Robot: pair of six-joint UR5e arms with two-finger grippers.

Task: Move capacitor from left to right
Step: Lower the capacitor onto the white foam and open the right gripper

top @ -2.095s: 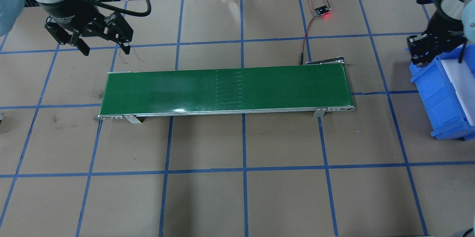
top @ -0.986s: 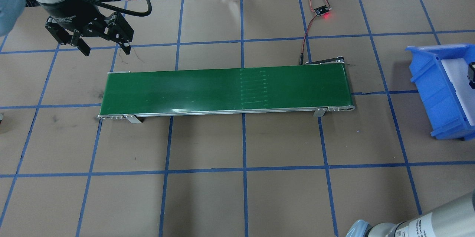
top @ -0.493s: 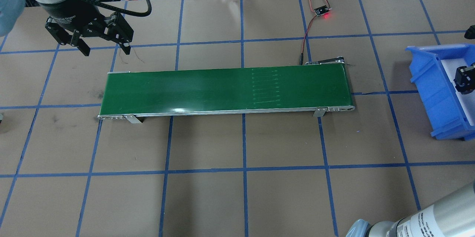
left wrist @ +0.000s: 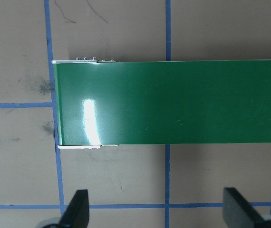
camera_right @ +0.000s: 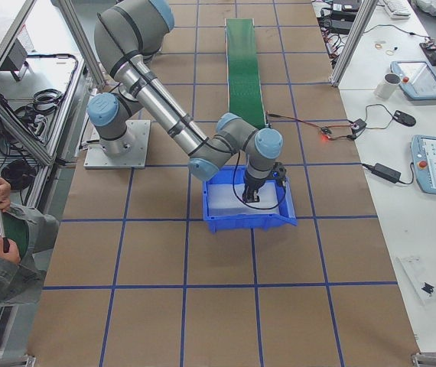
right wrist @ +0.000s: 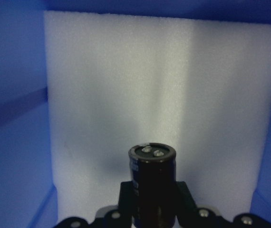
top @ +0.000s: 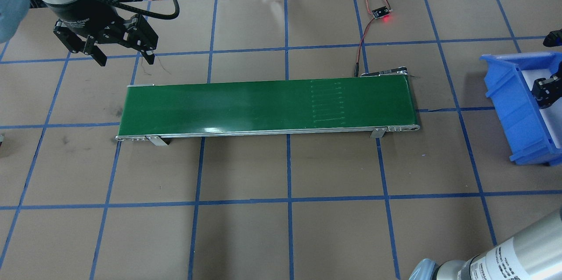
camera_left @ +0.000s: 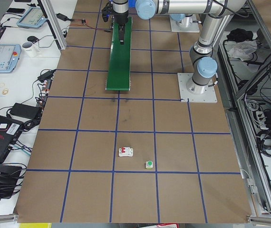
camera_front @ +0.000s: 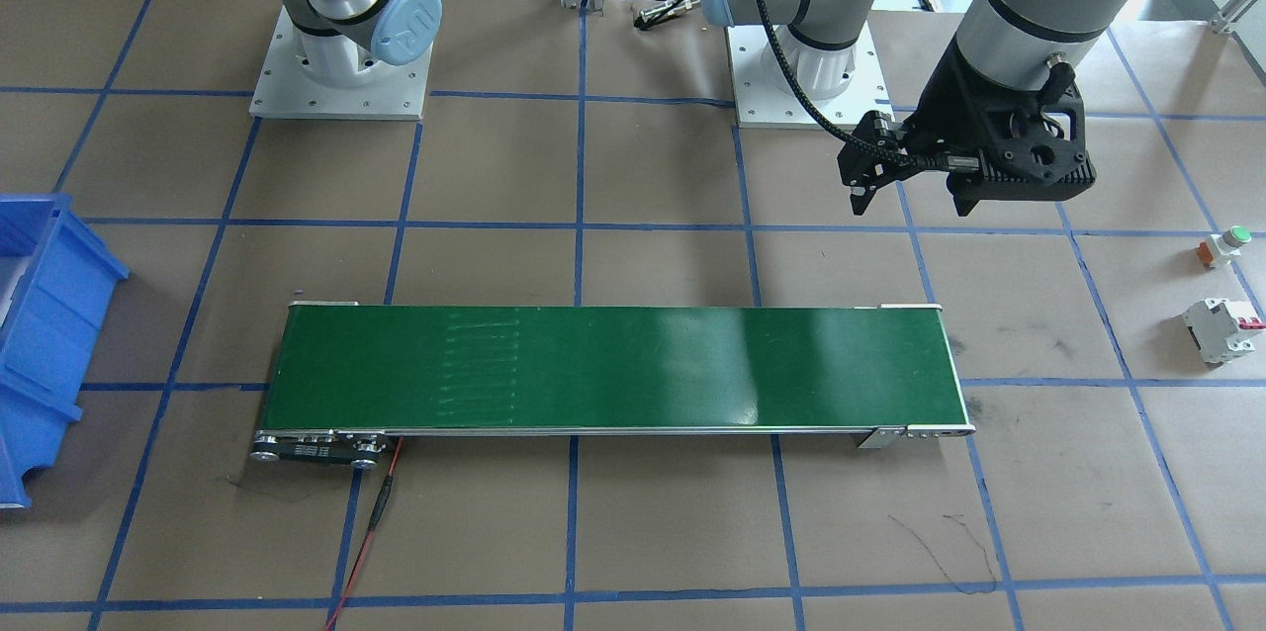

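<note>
**Overhead:** the right pincer (top: pixel 545 91) has edged further in over the blue bin (top: pixel 511 109) since half a second ago, so delivery is probably near.

**Right wrist:** its jaws clamp the capacitor (right wrist: pixel 152 180) upright over the white foam (right wrist: pixel 126 85); whether they touch is unclear.

**Left wrist:** the left pincer (left wrist: pixel 157 209) gapes wide and empty beside the belt (left wrist: pixel 173 102).

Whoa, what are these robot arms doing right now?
The right claw is holding a little black capacitor over the white foam inside the blue bin, so it looks about to set it down. The left claw hangs open and empty above the table, near one end of the green conveyor belt.
</note>
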